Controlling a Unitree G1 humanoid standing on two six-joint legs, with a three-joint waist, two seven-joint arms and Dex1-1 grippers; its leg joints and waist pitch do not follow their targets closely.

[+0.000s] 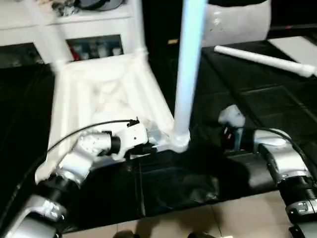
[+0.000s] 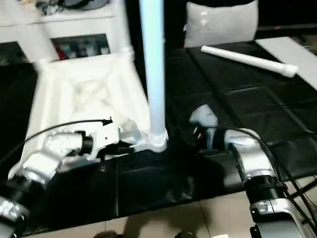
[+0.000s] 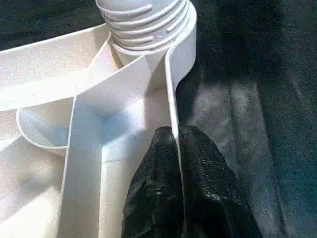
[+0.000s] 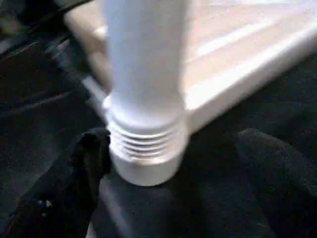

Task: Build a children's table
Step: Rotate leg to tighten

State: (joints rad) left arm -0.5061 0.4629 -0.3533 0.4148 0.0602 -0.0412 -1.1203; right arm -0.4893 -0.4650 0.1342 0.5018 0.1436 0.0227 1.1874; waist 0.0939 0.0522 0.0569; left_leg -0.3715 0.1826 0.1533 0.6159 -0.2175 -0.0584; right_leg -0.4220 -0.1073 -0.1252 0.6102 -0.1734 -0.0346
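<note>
Left wrist view shows the left end effector (image 3: 174, 148) pinched shut on the thin side wall of the upturned tabletop (image 1: 99, 99), one black finger (image 3: 153, 183) inside the rim and the other outside, just short of the corner socket. In that socket (image 3: 183, 34) stands an upright leg (image 1: 188, 64), its threaded collar seated in the ring (some of the ridges still show above it). Beyond the leg, the right end effector (image 4: 173, 163) is spread wide, one finger (image 4: 91, 158) beside the collar and the other well clear of it, gripping nothing. The tabletop lies ribs up on black sheeting (image 1: 257, 104). Farther right of the upright leg, a loose leg (image 1: 262, 60) lies on the sheeting.
</note>
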